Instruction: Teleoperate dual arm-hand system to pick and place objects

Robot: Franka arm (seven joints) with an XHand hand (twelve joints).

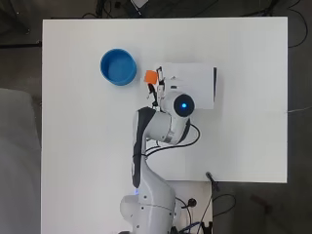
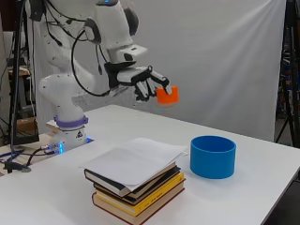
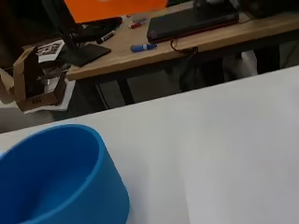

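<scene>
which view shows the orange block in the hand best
The side view: the orange block shows whole, held above the table by the hand with fingers curled round it. The overhead view shows only a small orange patch beside the blue bowl. The wrist view catches just its underside at the edge.

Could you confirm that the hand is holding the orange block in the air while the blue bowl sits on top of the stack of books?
Not quite. The hand does hold the orange block in the air, but the blue bowl stands on the table beside the stack of books, not on top of it. The side view shows this; only a sheet of paper lies on the books.
</scene>
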